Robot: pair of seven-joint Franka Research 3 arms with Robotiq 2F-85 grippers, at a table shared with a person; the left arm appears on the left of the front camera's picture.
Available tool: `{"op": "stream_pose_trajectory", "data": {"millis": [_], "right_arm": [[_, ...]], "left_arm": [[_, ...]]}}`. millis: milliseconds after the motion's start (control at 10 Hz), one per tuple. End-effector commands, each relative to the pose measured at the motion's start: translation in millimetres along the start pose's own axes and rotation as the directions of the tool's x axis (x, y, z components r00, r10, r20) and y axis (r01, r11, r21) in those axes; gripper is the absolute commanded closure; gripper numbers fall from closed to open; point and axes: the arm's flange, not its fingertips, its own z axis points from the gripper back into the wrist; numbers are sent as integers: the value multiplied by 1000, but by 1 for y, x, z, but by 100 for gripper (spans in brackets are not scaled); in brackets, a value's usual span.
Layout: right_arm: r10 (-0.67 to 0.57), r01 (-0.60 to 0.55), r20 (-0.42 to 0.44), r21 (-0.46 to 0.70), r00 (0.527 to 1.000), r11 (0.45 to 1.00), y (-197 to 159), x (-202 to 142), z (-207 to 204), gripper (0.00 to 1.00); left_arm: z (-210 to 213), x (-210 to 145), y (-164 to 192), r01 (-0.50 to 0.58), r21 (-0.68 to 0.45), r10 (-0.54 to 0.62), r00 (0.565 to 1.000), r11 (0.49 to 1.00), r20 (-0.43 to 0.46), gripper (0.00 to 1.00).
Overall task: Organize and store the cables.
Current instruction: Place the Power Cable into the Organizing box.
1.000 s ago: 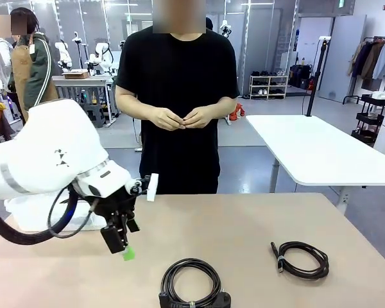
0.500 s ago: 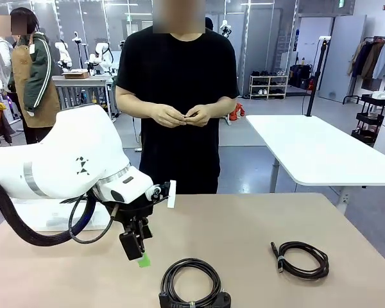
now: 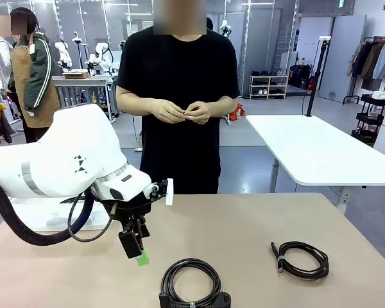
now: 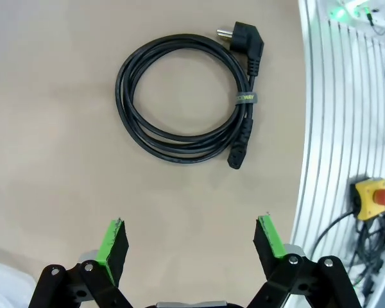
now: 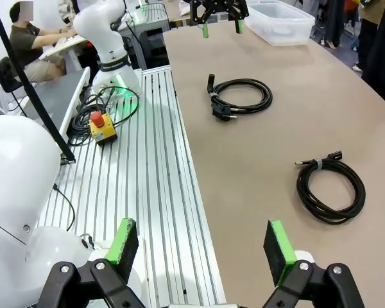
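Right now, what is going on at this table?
The left gripper hovers open above the table, just short of a coiled power cable. A second coil lies farther right, untouched. The right gripper is open too, held over the table's near edge. The person stands at the far side, hands together, touching no cable.

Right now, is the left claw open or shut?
Open. In the left wrist view the left gripper shows green pads wide apart, bare table between them, the cable lying beyond.
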Motion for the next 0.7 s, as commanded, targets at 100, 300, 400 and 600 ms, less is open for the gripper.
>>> {"op": "stream_pose_trajectory", "data": {"millis": [100, 300, 400, 600], "right_arm": [[16, -16, 17, 0, 1000, 1000, 0, 2, 2, 0], [16, -16, 17, 0, 1000, 1000, 0, 2, 2, 0], [16, -16, 17, 0, 1000, 1000, 0, 2, 2, 0], [16, -16, 17, 0, 1000, 1000, 0, 2, 2, 0]], "left_arm": [[-14, 39, -30, -42, 23, 44, 992, 999, -118, 0], [-27, 55, -49, -61, 37, 65, 991, 997, -114, 0], [-36, 66, -57, -49, 63, 57, 990, 997, -131, 0], [-58, 93, -65, -18, 92, 33, 986, 996, -165, 0]]}}
